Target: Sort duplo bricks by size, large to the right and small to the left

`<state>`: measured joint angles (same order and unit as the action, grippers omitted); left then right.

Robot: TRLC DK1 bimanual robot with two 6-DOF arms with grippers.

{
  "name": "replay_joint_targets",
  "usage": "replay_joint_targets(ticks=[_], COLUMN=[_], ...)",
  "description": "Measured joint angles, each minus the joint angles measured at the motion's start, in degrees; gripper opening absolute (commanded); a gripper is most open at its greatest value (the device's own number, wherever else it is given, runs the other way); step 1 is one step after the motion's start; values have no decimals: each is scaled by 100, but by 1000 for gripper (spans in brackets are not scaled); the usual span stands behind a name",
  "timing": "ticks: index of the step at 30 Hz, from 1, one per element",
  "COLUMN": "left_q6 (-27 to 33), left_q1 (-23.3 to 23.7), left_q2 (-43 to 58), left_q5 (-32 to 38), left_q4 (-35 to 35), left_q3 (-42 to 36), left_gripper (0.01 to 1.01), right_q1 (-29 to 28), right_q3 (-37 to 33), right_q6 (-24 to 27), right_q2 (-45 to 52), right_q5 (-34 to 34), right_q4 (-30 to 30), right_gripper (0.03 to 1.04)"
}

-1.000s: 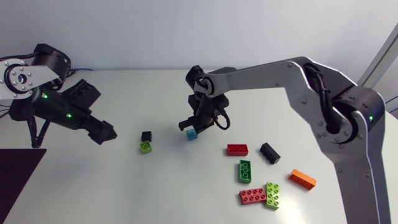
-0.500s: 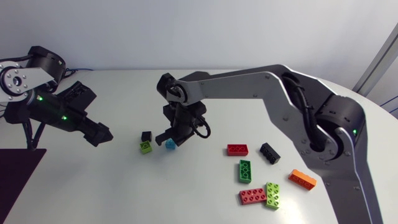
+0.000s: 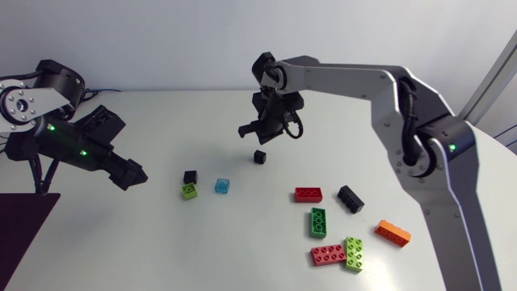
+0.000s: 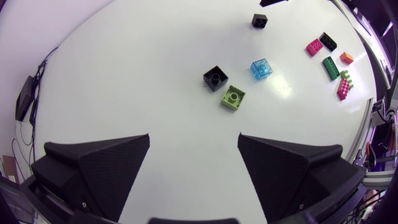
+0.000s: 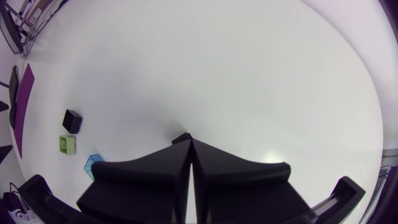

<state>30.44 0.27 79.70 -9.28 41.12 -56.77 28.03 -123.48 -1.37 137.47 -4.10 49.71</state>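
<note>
Our left gripper [image 3: 132, 173] hangs over the left part of the table [image 3: 161, 250]. The left wrist view shows its fingers spread wide [image 4: 194, 140], with nothing between them.

Our right arm [image 3: 363, 81] comes in from the right and reaches past the middle. The right gripper [image 3: 252, 129] sits over the far middle of the table. In the right wrist view its fingers are pressed flat together [image 5: 190, 149] and hold nothing. A lone black brick [image 3: 260, 157], one of the small ones, lies just on the near side of that gripper and apart from it. A dark corner shows just ahead of the fingertips in the right wrist view, and we cannot tell whether it is this brick.

Three more small bricks sit left of the middle. The small black brick [image 3: 190, 176] is farthest, with the small lime brick [image 3: 190, 191] just beside it on the near side. The blue brick [image 3: 222, 186] is a little to their right. All three lie well ahead of the left gripper's open fingers.

The large bricks lie at the near right:
- The red brick [image 3: 308, 194] and the long black brick [image 3: 350, 198] lie farthest.
- The long green brick [image 3: 318, 222] is nearer than those two.
- The second red brick [image 3: 327, 255] lies nearest, against the long lime brick [image 3: 354, 253].
- The orange brick [image 3: 393, 234] is farthest to the right.
</note>
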Motion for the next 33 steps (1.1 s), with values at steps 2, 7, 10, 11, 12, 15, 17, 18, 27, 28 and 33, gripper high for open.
replay_joint_targets(ticks=[2,7,10,11,12,15,17,18,27,28,33], left_q6=[2,4,7,7,20,22,22,20,20,20,20], left_q1=[0,0,0,0,0,0,0,0,0,0,0], left_q2=[0,0,0,0,2,2,2,2,-138,-184,-404], left_q5=[0,0,0,0,0,0,0,0,-2,-2,-2], left_q4=[0,0,0,0,0,0,0,0,2,2,17], left_q3=[0,0,0,0,0,0,0,0,186,225,337], left_gripper=[987,987,987,987,987,987,987,987,987,987,987], right_q1=[15,2,-31,-31,-35,-24,15,37,809,931,1320], right_q3=[-214,-1025,-1172,-1163,-1119,-909,-514,-289,1714,1847,2074], right_q6=[22,103,103,103,103,103,105,103,70,48,-96], right_q2=[291,780,1040,1095,1108,986,813,675,-638,-761,-1097], right_q5=[-2,-20,-68,-103,-133,-177,-175,-184,-177,-177,-195], right_q4=[92,380,575,662,693,656,503,393,20,2,-44], right_gripper=[48,48,48,48,48,48,48,48,48,48,48])
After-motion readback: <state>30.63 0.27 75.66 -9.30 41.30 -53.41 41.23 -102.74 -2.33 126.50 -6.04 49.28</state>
